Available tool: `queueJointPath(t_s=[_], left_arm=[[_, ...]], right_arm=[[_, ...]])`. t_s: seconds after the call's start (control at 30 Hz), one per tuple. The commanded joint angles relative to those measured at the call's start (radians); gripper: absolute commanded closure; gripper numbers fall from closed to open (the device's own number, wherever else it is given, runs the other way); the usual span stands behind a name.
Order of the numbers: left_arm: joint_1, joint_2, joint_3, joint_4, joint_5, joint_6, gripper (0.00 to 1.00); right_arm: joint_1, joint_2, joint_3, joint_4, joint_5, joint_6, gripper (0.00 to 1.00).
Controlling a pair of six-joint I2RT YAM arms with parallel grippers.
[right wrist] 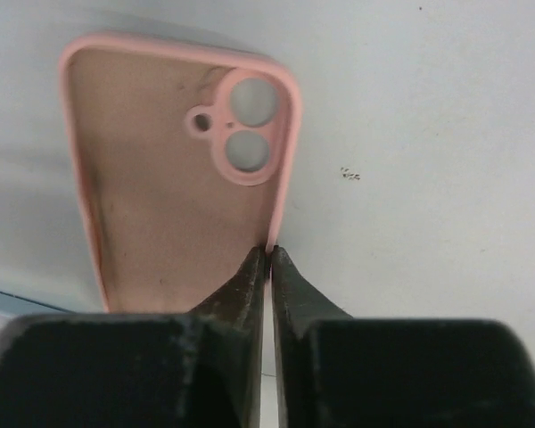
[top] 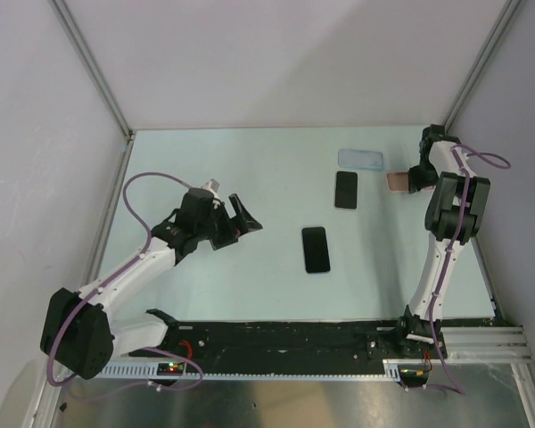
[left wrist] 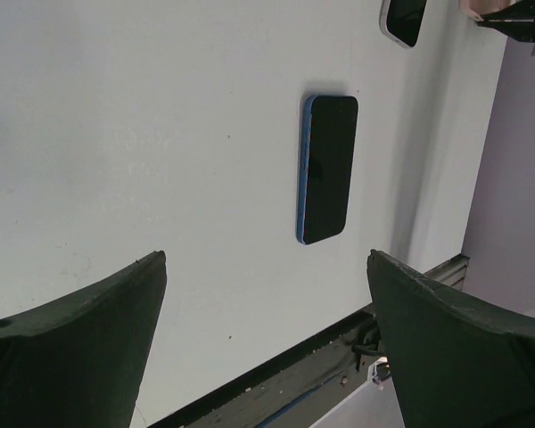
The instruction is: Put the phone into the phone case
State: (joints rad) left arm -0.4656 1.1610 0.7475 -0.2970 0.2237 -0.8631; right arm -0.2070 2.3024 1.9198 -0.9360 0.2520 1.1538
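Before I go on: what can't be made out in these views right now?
Top view: phone case too small to tell which face is up.
Left wrist view: far phone cut off by the top edge.
Left wrist view: near phone shows a blue side edge; own frame or shell, cannot tell.
Right wrist view: right gripper, shut on the pink case, hides its near end.
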Motion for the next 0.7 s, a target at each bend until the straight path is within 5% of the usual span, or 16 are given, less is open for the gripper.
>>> queueJointPath(t_s=[0.0,0.3,0.5,0.67], left_arm=[[0.007,-0.036,-0.01,0.021,0.022,0.01,0.03],[0.019,-0.11,-0.029,0.017,-0.002,-0.002,0.03],[0.081,-0.214,-0.079,-0.019,-0.064,-0.032,0.03],[0.158,-0.29,-0.109,-0.086,-0.093,-0.033,0.02]], right_arm=[[-0.002,0.017,0.033,-0.027,-0.021,-0.06,0.97],[0.05,-0.315,-0.135,0.079,-0.162,-0.345,1.0],[0.354,-0.489,-0.219,0.088,-0.184,-0.555,1.0],[0.646,-0.484,-0.27,0.127,-0.165,-0.6,1.0]])
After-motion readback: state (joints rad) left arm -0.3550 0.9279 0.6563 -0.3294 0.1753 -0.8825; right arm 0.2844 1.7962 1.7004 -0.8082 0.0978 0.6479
